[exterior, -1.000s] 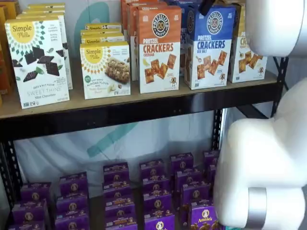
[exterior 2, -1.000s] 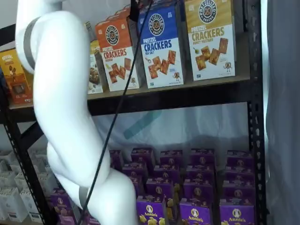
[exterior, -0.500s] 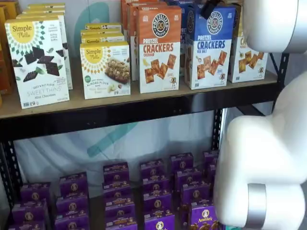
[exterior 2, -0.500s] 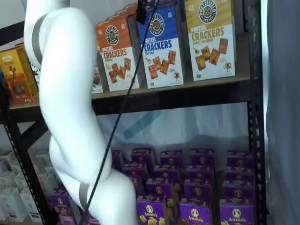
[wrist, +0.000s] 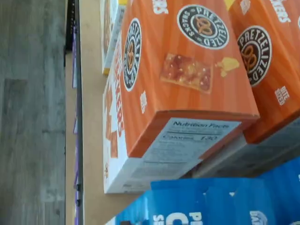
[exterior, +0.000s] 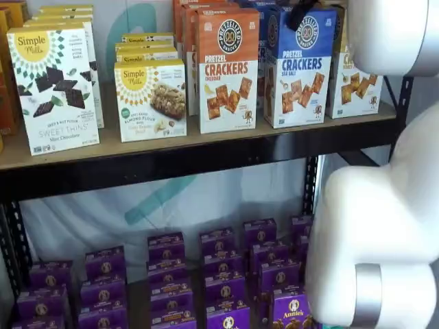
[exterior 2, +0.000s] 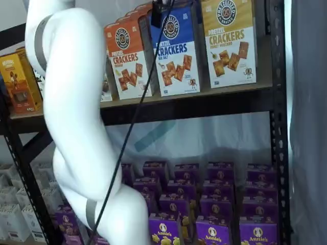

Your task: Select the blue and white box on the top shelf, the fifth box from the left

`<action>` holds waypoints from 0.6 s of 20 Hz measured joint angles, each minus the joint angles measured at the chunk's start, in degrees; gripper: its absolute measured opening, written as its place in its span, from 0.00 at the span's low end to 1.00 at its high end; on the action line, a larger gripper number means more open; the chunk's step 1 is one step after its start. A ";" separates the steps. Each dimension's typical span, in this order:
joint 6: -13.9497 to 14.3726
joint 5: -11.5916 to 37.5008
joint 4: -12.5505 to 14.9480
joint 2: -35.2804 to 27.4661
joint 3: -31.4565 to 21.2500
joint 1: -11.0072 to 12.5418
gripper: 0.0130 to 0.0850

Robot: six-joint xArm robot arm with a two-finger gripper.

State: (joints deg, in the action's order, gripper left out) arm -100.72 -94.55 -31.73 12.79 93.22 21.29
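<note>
Shifted only slightly since half a second ago: gripper (exterior: 300, 14) a touch further along, black tip now over the top front corner of the blue and white box (exterior: 300, 67) in both shelf views; a full second ago sat a little left of that corner, with the white arm (exterior 2: 71, 112) leaning further left. Boxes unmoved throughout.

Seen merely as a dark tip (exterior 2: 156, 12) at the upper edge, cable (exterior 2: 134, 115) trailing down from it. No gap between fingers visible, no box between them, so cannot tell whether parted or closed.

Directly below and behind the tip: the blue and white box, upright on the top shelf (exterior: 206, 152), front face reading "PRETZEL CRACKERS SEA SALT". Just beside the tip on one flank, the orange-topped cheddar box (exterior: 228, 70), standing close against the blue one. On the other flank, the yellow-topped box (exterior 2: 229, 42), also upright. Further off past the orange box, the Simple Mills boxes (exterior: 151, 99).

Well beneath the tip, on the lower level, rows of purple boxes (exterior: 223, 277).

From the wrist view: orange box tops (wrist: 187, 75) filling most of the picture, blue box top (wrist: 206, 204) next to them, tan shelf board (wrist: 91, 117) alongside, grey floor (wrist: 33, 112) far below.
</note>
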 joint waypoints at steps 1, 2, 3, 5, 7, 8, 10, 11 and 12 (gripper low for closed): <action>-0.01 0.26 0.69 0.02 -0.04 -0.33 1.00; 0.00 0.35 1.22 -0.01 0.00 -0.59 1.00; 0.06 0.06 1.93 -0.25 0.39 -0.88 1.00; 0.31 -1.92 4.05 -1.54 2.39 -1.62 1.00; 0.59 -4.46 5.93 -3.09 4.75 -2.26 1.00; 0.71 -5.30 6.67 -3.66 5.55 -2.56 1.00; 0.93 -6.10 7.61 -4.29 6.42 -3.05 1.00; 1.02 -6.09 7.93 -4.39 6.50 -3.26 1.00; 1.13 -6.06 8.36 -4.49 6.61 -3.56 1.00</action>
State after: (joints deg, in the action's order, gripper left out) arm -99.59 -100.62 -23.37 8.30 99.83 17.73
